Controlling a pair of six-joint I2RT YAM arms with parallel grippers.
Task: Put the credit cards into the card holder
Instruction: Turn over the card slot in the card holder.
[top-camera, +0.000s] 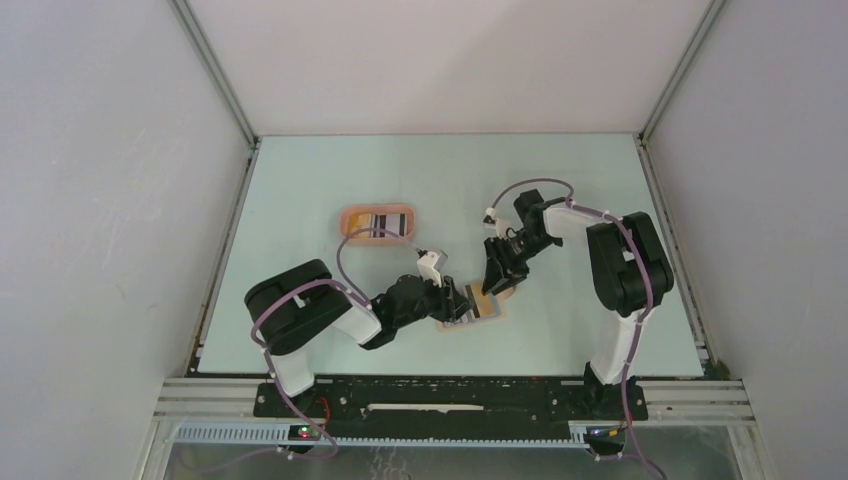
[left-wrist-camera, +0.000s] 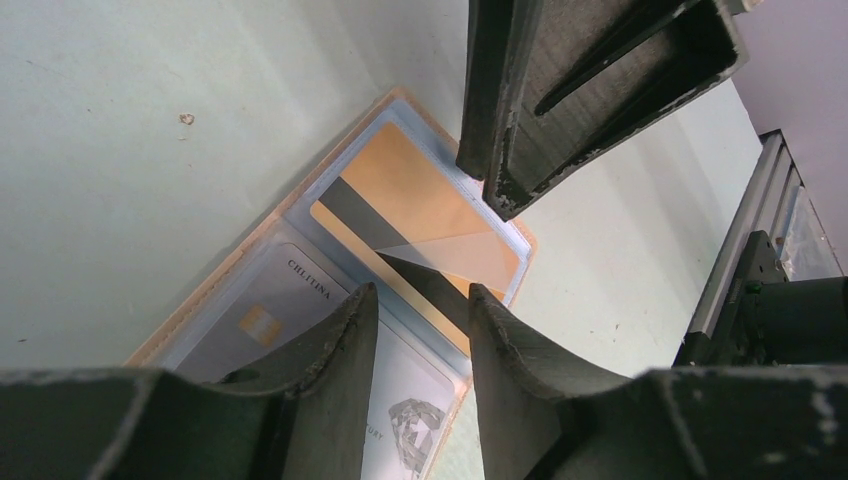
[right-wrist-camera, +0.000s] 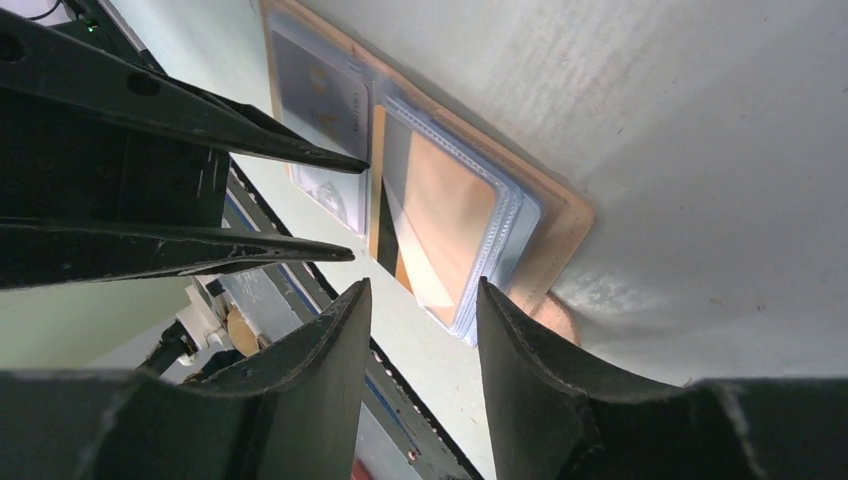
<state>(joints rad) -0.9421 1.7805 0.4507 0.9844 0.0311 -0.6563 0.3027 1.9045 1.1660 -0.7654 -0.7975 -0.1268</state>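
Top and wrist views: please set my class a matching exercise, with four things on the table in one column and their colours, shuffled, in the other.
Things:
1. tray
2. card holder
3. card with a dark stripe
4. card with a gold chip

Colours:
a. grey
b. tan
c. peach
d. yellow-orange

Pairs: 1-c, 2-b, 3-d, 4-a

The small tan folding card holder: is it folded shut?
No, the card holder lies spread open, with a yellow-orange plastic card showing inside it.
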